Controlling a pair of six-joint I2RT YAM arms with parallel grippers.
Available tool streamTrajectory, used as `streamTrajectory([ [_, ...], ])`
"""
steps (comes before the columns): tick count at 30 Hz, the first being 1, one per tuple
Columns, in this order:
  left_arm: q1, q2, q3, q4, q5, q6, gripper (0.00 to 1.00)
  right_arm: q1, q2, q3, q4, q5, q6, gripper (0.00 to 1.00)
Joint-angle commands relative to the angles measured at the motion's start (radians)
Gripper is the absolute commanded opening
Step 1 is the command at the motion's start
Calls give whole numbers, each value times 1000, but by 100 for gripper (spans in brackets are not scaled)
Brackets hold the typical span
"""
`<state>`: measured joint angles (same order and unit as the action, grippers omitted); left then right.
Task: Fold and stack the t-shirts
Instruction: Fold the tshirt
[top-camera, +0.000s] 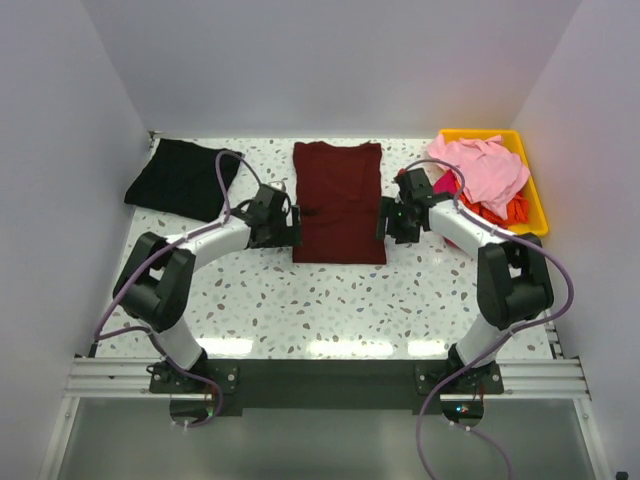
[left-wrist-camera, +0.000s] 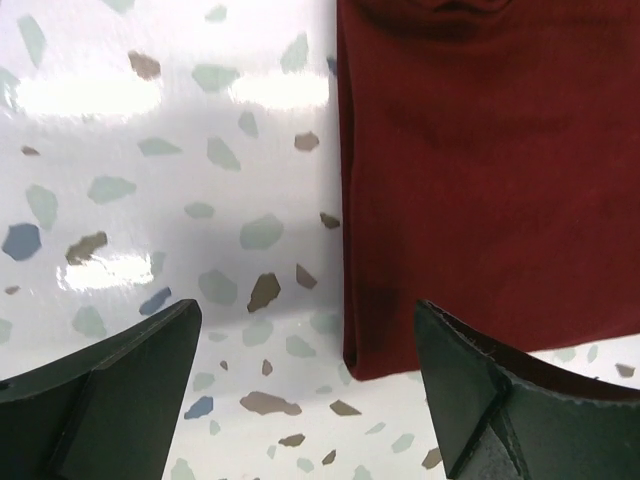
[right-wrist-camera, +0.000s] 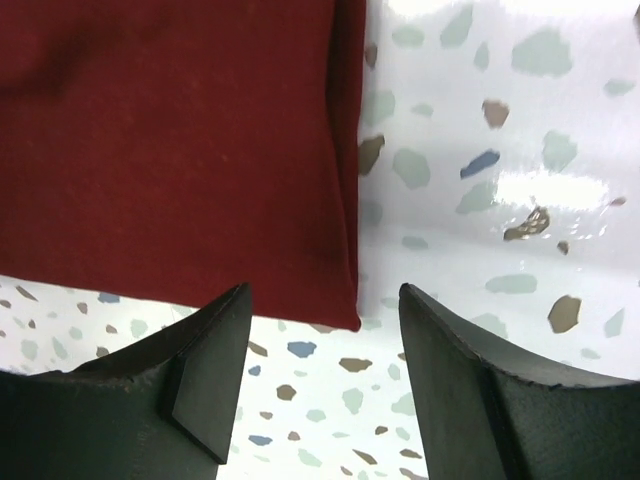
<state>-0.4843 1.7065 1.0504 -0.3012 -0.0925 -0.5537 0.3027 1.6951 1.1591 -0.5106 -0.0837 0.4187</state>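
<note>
Far left of the table (top-camera: 330, 310): a black t-shirt (top-camera: 183, 178) lies in a loose, slanted fold near the back left corner, well apart from everything else.
Left pincer (top-camera: 285, 225): jaws spread wide with nothing between them. It hangs just beside the left edge of the maroon shirt. Its wrist camera shows the shirt's near left corner lying between the two fingers, closer to the right one. I cannot tell whether the fingertips touch the table.
Maroon t-shirt (top-camera: 339, 200): at the middle of the table, folded into a long flat rectangle running from near to far, with straight side edges and no sleeves showing.
Right pincer (top-camera: 392, 222): jaws apart and empty, just beside the shirt's right edge. Its wrist camera shows the near right corner of the shirt sitting between the fingers.
Yellow bin (top-camera: 535, 205): at the back right corner. A light pink t-shirt (top-camera: 482, 168) is heaped on top inside it, with magenta and orange cloth (top-camera: 515, 210) tucked beneath.
Handling, as a judgement: the maroon shirt looks soft, light and limp, not fragile. Its stacked layers may slip over one another, and the glossy table may let the whole fold slide.
Where to hold, as a judgement: pinch the two near corners, one per pincer, catching every layer, then carry both together toward the far edge to halve the rectangle.
</note>
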Motion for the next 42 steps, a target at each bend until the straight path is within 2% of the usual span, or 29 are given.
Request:
streamTrajectory([
  [1, -22, -47, -36, 86, 20, -29, 91, 3, -63, -50, 73, -53, 28, 63],
  [10, -74, -13, -50, 88, -6, -49, 85, 4, -46, -148, 139, -68, 52, 57],
  [25, -86, 22, -55, 63, -49, -64, 77, 15, -9, -210, 172, -82, 65, 50],
  [28, -86, 19, -69, 63, -59, -68, 77, 21, -12, -216, 172, -80, 65, 47],
  [33, -86, 12, -85, 73, -64, -83, 77, 30, -12, -223, 172, -77, 63, 36],
  [39, -86, 19, -84, 53, -87, -101, 76, 32, -12, -231, 172, -71, 58, 32],
  [42, -86, 5, -92, 39, -95, -106, 72, 32, -12, -233, 167, -67, 55, 32],
])
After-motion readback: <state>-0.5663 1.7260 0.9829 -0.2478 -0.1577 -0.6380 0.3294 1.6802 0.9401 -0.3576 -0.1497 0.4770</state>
